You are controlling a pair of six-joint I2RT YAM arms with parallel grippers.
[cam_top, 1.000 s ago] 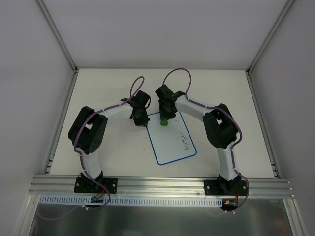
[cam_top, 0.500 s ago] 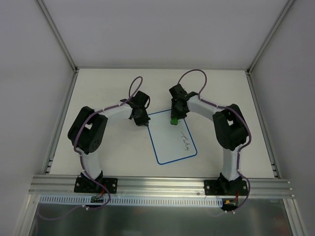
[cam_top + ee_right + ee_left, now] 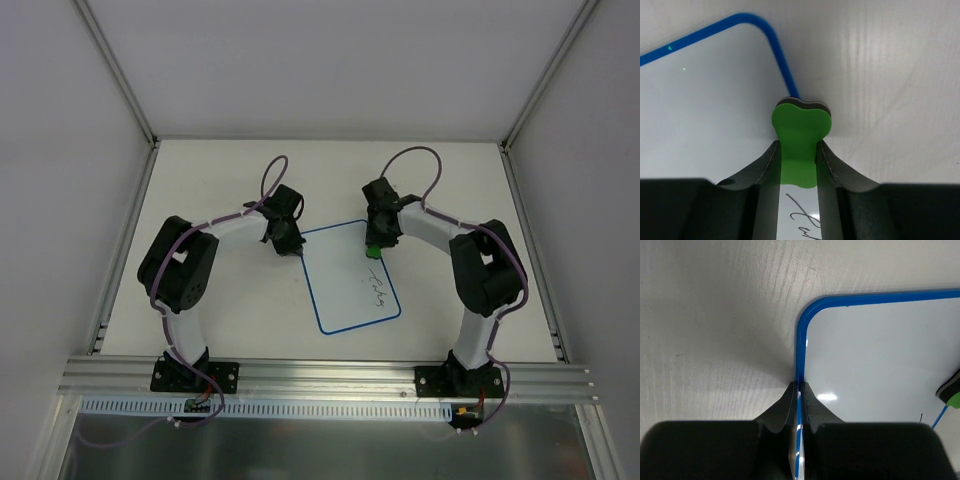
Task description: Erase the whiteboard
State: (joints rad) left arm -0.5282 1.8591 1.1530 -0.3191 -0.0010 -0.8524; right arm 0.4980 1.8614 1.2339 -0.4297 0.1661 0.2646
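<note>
The whiteboard lies flat on the table, white with a thin blue border, and dark handwriting sits near its right side. My left gripper is shut on the board's blue left edge close to the far left corner. My right gripper is shut on a green eraser, which rests over the board's far right edge. In the right wrist view, part of the handwriting shows between the fingers, just in front of the eraser.
The white table is walled by white panels at the back and both sides. An aluminium rail runs along the near edge, where both arm bases are bolted. Purple cables loop above each wrist.
My right gripper has slid the green eraser rightwards across the top of the whiteboard, from near its middle to its far right edge. The left gripper has stayed put.
</note>
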